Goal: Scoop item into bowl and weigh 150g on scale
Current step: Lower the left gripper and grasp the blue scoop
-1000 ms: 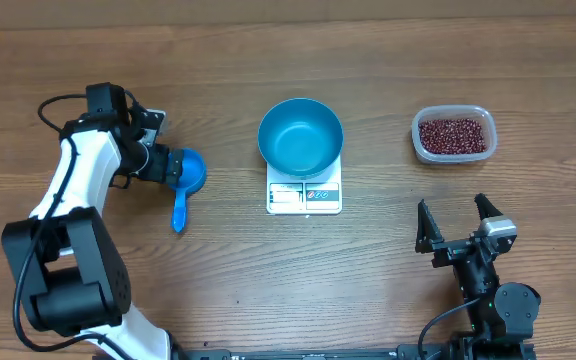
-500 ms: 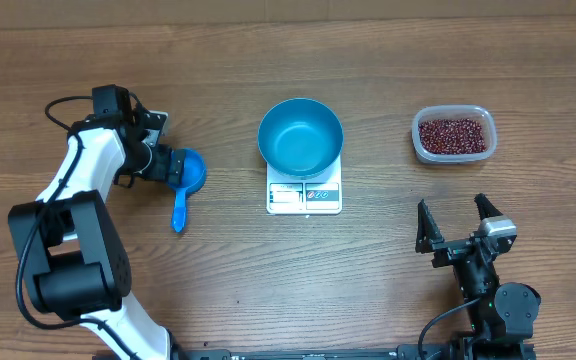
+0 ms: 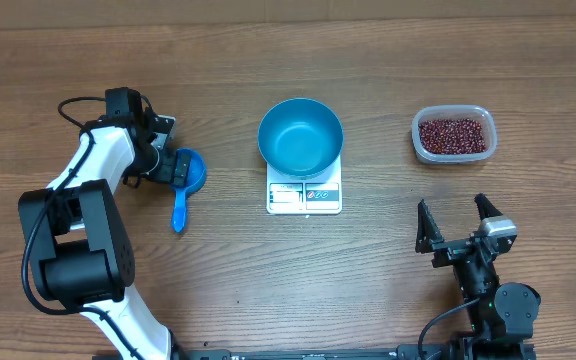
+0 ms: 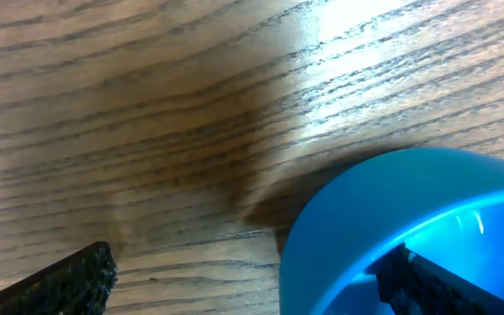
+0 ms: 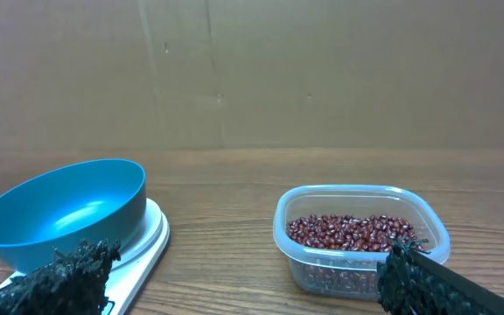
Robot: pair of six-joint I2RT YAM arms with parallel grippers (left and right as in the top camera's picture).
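Beans lie in a clear tub at the table's far right, well apart from the blue bowl, which sits on the white scale mid-table. The left gripper stands wide open astride the cup wall of the blue scoop, one finger inside it, clamping nothing. The right gripper hangs wide open and empty near the front edge, facing the tub.

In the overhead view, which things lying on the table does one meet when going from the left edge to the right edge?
blue scoop → bowl standing on the scale → clear tub holding the beans
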